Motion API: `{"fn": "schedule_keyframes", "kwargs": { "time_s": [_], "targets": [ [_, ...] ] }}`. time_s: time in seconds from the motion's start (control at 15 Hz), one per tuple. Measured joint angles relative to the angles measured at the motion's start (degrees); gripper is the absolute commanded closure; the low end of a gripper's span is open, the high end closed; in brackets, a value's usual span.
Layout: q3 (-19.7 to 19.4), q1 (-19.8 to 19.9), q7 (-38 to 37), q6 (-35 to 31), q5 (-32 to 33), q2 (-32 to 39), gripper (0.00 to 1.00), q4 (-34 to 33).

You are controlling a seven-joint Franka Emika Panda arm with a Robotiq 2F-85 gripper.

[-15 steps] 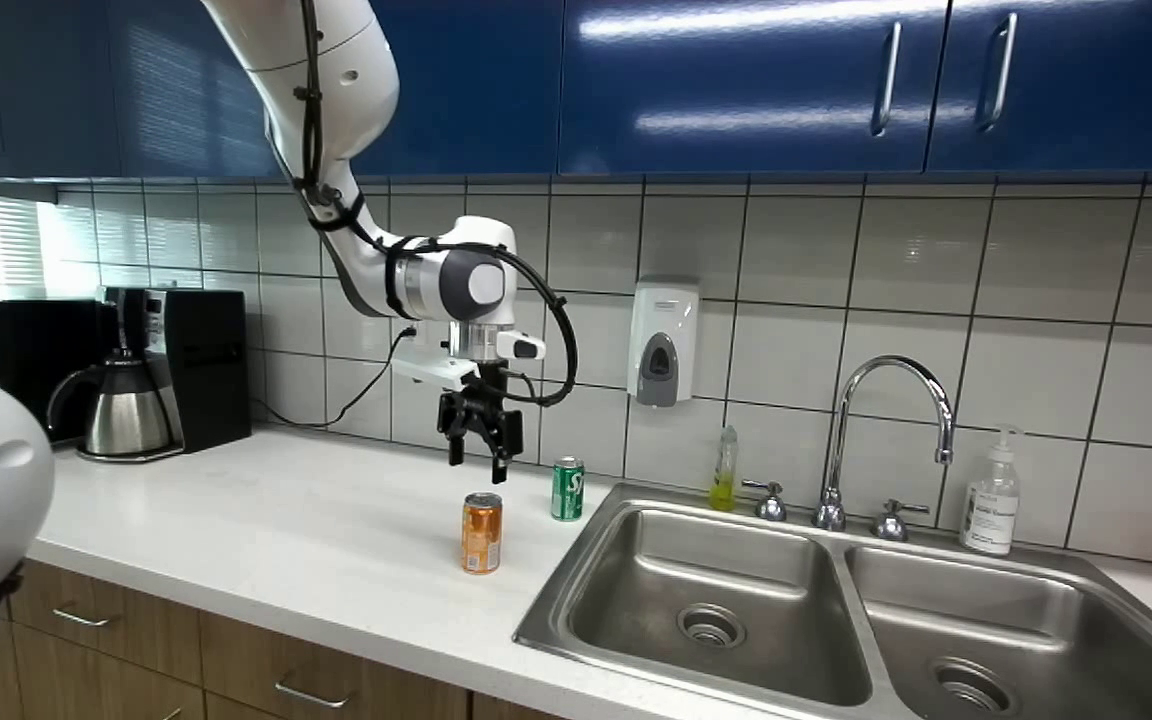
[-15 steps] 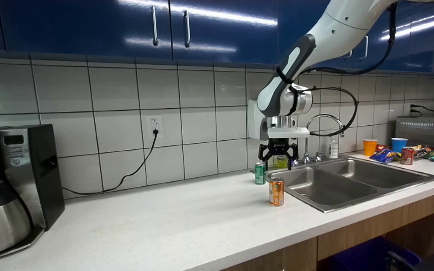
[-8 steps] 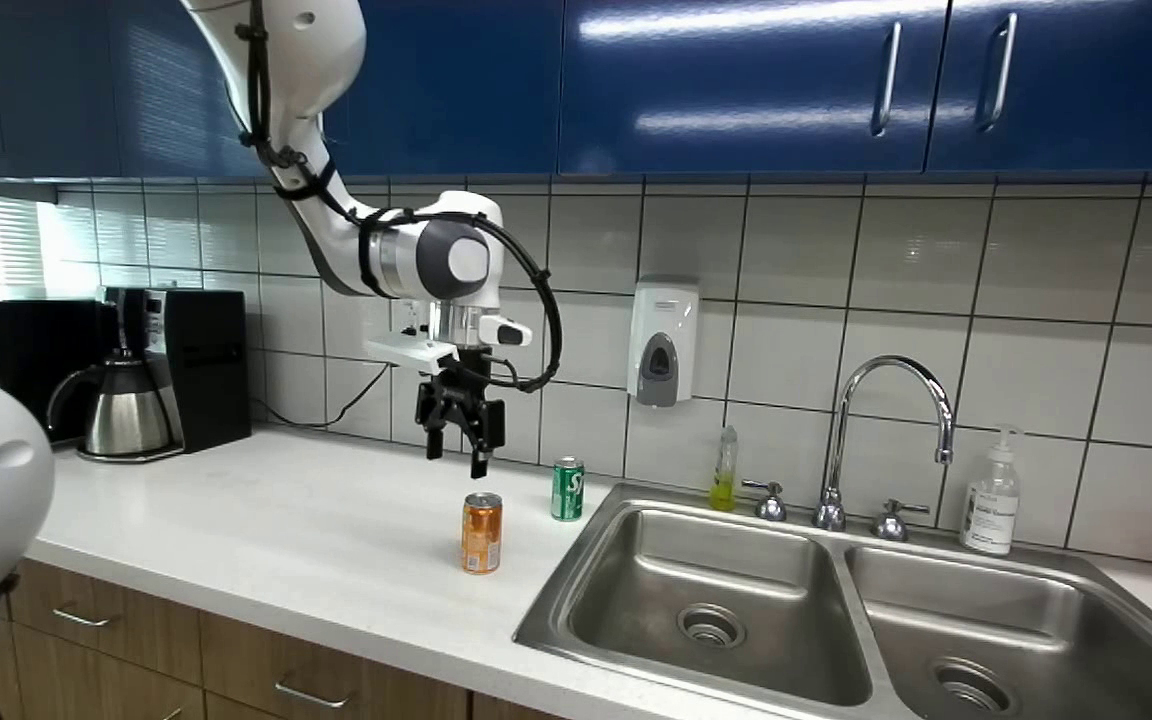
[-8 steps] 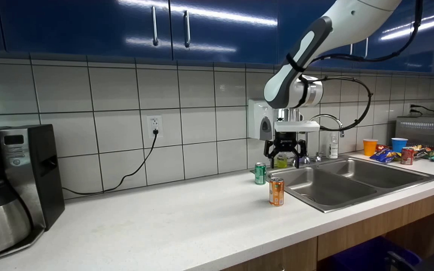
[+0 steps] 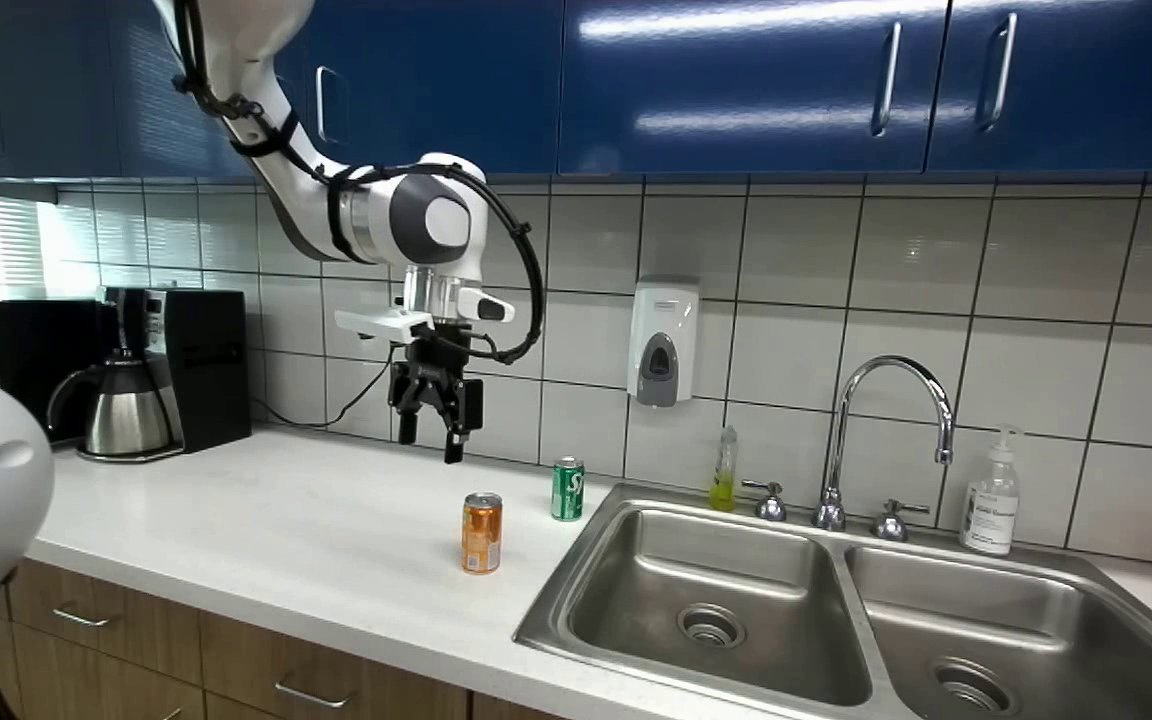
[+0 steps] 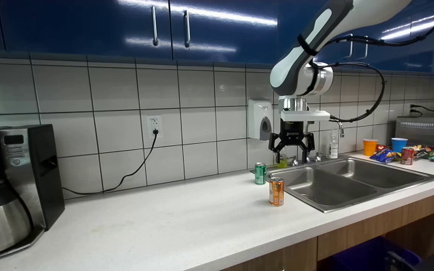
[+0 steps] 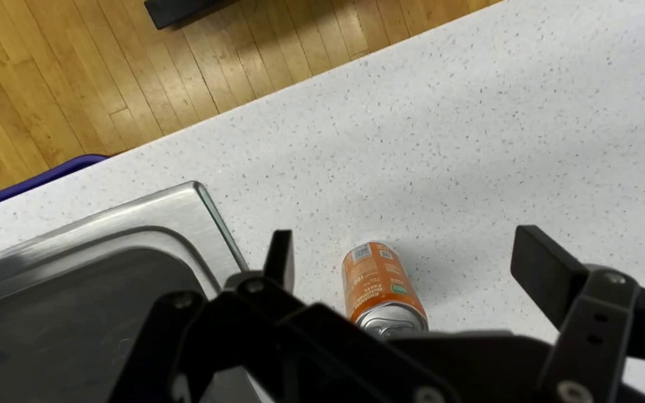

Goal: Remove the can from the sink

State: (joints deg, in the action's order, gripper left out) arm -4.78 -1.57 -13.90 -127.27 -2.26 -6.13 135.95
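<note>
The can [image 5: 481, 535] is orange with a silvery top. It stands upright on the white counter beside the sink, and it also shows in an exterior view [image 6: 276, 192]. The steel double-basin sink [image 5: 858, 610] shows bare basins in an exterior view; its rim also shows in an exterior view [image 6: 315, 206] and in the wrist view [image 7: 174, 206]. My gripper [image 5: 431, 440] is open and empty, raised above the counter and apart from the can; it also shows in an exterior view [image 6: 291, 160]. In the wrist view the can [image 7: 375, 277] appears between the open fingers [image 7: 403, 252], below them, its top partly hidden by the gripper.
A small green can [image 5: 567, 490] stands behind the orange can, near the sink corner. A chrome faucet [image 5: 841, 430] rises behind the sink. A soap dispenser [image 5: 665, 342] hangs on the tiled wall. A coffee maker [image 6: 25, 188], cups and snack bags [image 6: 384, 155] are on the counter.
My open gripper has risen and moved away from the can, toward the left in one exterior view and the right in the other exterior view. The orange can has not moved.
</note>
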Motion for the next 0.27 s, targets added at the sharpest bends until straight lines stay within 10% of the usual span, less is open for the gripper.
{"fn": "schedule_keyframes", "kwargs": {
  "time_s": [0.27],
  "targets": [
    [0.1, 0.0, 0.0, 0.0, 0.0, -0.4, 0.0, 0.4]
  ]
}}
